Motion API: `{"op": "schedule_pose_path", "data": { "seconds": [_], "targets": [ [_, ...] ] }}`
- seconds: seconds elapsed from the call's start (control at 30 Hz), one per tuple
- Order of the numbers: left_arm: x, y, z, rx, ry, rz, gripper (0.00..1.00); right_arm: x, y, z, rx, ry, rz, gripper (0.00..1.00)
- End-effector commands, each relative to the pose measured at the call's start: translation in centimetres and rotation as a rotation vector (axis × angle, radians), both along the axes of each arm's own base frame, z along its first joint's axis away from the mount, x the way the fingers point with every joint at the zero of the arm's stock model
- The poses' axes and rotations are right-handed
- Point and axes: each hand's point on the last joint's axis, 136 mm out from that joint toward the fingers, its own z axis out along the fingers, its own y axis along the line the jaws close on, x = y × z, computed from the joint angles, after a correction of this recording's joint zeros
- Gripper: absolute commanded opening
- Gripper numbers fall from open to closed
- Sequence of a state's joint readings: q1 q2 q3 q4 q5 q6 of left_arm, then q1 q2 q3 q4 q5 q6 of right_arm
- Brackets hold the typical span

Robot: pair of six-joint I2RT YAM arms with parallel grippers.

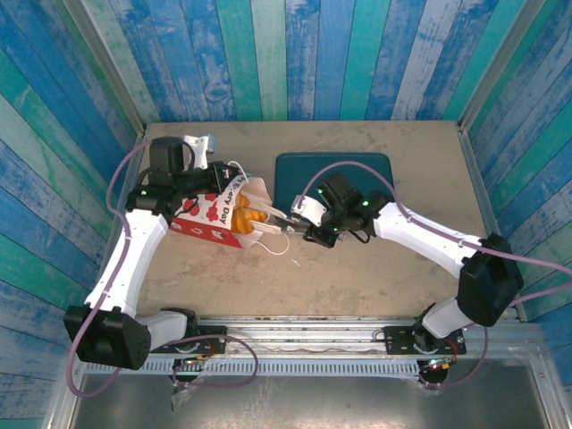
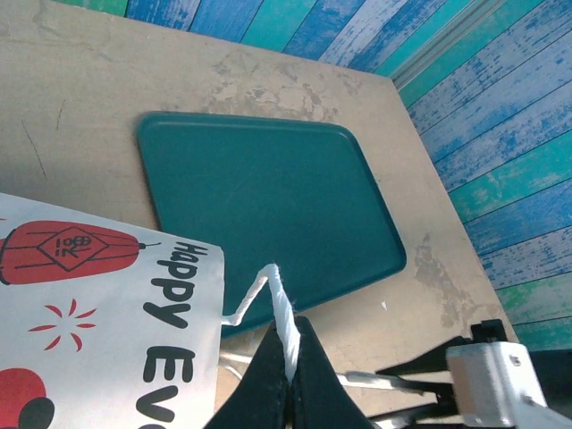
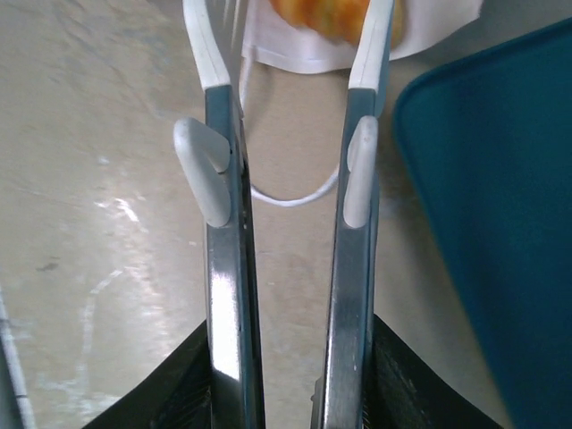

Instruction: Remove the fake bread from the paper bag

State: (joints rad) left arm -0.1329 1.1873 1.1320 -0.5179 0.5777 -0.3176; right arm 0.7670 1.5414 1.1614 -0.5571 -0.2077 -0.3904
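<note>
The paper bag [image 1: 207,219] lies on its side left of the surface's [image 1: 375,277] centre, fake bread [image 1: 251,217] in its mouth, the left end effector [image 2: 288,362] clamped on its cord handle [image 2: 279,299], the right end effector [image 3: 290,22] half-parted around metal tongs astride that bread, their grip on it unclear.

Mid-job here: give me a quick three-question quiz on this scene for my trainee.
1. True or false: the left gripper is pinching the white cord handle of the paper bag.
2. What does the right gripper hold? A) tongs B) a spoon C) a croissant
3. Fill in: the fake bread sits inside the ___.
Key: 1 true; 2 A; 3 paper bag.
</note>
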Motion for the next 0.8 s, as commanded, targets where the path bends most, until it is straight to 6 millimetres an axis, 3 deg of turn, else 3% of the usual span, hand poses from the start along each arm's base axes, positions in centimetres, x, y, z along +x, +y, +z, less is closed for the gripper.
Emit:
{"op": "schedule_pose_path", "data": {
  "seconds": [0.0, 0.27, 0.47, 0.77],
  "targets": [
    [0.9, -0.4, 1.9, -0.024, -0.055, -0.006, 0.0, 2.3, 0.3, 0.0, -0.114, -0.124, 0.063, 0.43],
    [1.1, -0.6, 2.0, -0.026, -0.063, -0.018, 0.0, 3.4, 2.0, -0.1, -0.168, -0.175, 0.141, 0.46],
    [1.1, -0.7, 1.9, -0.026, -0.064, -0.028, 0.0, 3.7, 2.7, -1.7, -0.262, -0.15, 0.195, 0.48],
    [1.2, -0.9, 1.8, -0.025, -0.065, -0.041, 0.0, 4.0, 3.7, -2.7, -0.288, -0.092, 0.2, 0.45]
  ]
}}
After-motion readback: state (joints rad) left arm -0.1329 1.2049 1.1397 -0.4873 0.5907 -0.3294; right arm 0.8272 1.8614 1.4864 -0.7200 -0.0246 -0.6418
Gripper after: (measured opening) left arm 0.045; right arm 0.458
